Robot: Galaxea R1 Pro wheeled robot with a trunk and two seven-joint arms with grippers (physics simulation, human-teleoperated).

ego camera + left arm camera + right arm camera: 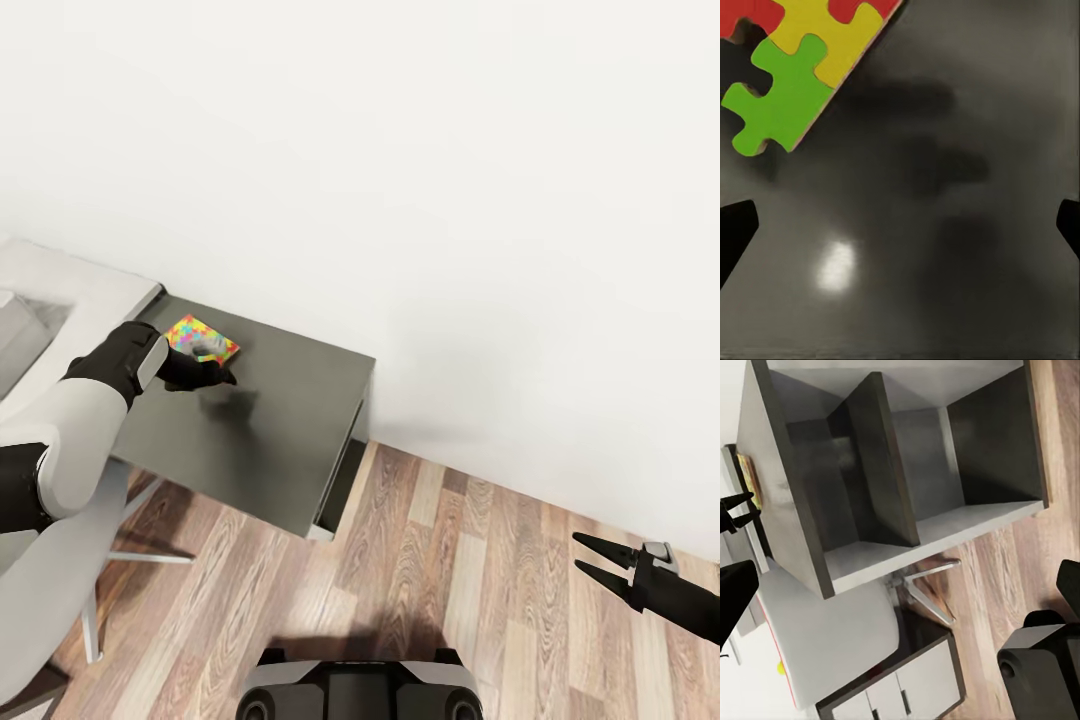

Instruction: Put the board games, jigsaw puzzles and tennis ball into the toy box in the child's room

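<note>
One jigsaw puzzle (200, 338), a flat mat of red, yellow, green and blue pieces, lies on the dark grey side unit of the table (270, 440) near the wall. My left gripper (222, 376) hovers open just beside its near edge. In the left wrist view the puzzle's corner (799, 71) lies off to one side, and only bare dark surface is between the spread fingers of the left gripper (900, 225). My right gripper (580, 553) hangs open and empty over the wooden floor, far right. A light grey walled shape, likely the toy box (22, 335), sits on the white desk top at the far left.
The white wall runs close behind the table. The right wrist view looks at the side unit's open shelves (907, 472), a chair base (926, 585) and a low drawer cabinet (907, 682). My base (360, 690) stands on the wooden floor (450, 580).
</note>
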